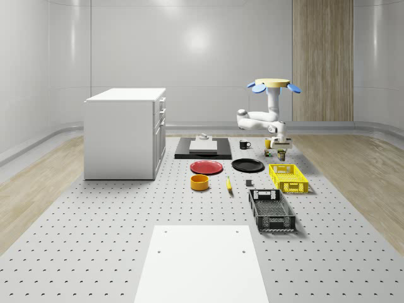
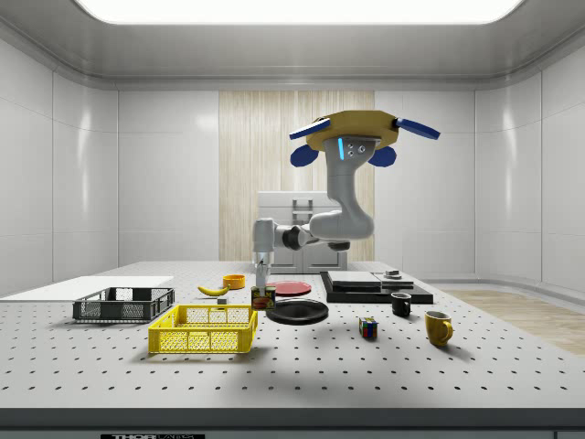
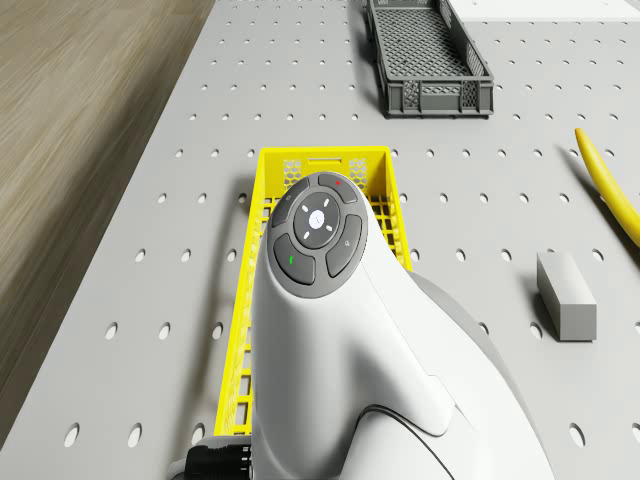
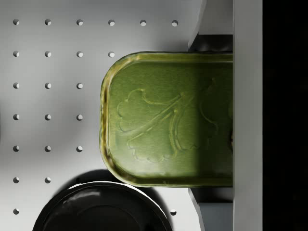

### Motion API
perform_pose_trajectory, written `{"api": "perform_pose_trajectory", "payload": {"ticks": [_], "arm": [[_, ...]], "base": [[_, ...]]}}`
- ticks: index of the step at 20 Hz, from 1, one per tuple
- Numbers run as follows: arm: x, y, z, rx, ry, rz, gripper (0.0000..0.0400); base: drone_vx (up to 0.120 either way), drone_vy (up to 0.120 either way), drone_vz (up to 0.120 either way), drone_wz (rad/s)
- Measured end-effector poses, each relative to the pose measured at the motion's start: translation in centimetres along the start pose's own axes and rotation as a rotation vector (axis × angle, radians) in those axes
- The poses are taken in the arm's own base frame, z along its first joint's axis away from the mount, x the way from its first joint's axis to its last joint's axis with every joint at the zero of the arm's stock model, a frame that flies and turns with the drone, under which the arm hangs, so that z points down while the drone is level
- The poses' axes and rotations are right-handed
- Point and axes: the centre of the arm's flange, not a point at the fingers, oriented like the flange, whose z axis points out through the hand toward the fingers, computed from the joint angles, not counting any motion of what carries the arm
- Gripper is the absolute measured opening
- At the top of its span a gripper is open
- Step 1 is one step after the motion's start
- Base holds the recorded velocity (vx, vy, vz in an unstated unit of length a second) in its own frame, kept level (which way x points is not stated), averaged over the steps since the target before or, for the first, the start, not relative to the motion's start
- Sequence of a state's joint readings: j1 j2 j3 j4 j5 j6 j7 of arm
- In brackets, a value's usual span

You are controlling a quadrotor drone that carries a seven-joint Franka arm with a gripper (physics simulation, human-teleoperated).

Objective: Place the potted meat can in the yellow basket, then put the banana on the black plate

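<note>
Right of center in the whole-scene view, the drone [image 1: 273,84] hovers above the perforated table's [image 1: 95,214] far right part, its arm bent down so the gripper [image 1: 281,149] sits at the potted meat can [image 1: 281,153], just beyond the yellow basket [image 1: 288,177]. Seen from the wrist, the jaws pinch the can's green lid from both sides. Left of the basket lie the black plate [image 1: 247,165] and the banana [image 1: 228,184].

The room was enclosed by pale grey walls [image 1: 196,57], with a wood panel [image 1: 322,60] at two o'clock and a white cabinet [image 1: 124,132] at ten o'clock.
</note>
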State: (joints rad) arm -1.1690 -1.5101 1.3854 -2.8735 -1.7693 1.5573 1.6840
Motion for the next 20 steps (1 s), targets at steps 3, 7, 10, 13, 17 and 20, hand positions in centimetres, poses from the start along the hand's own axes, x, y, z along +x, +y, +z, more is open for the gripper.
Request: {"api": "perform_pose_trajectory", "payload": {"ticks": [3,7,10,13,17,20], "arm": [[0.0,0.0,0.0,0.0,0.0,0.0,0.029],[0.0,0.0,0.0,0.0,0.0,0.0,0.029],[0.0,0.0,0.0,0.0,0.0,0.0,0.029],[0.0,0.0,0.0,0.0,0.0,0.0,0.029],[0.0,0.0,0.0,0.0,0.0,0.0,0.029],[0.0,0.0,0.0,0.0,0.0,0.0,0.029]], "base": [[0.12,0.0,0.0,0.0],[0.12,0.0,0.0,0.0],[0.12,0.0,-0.08,0.0],[0.12,0.0,0.0,0.0],[0.12,0.0,0.0,0.0],[0.12,0.0,0.0,0.0]]}}
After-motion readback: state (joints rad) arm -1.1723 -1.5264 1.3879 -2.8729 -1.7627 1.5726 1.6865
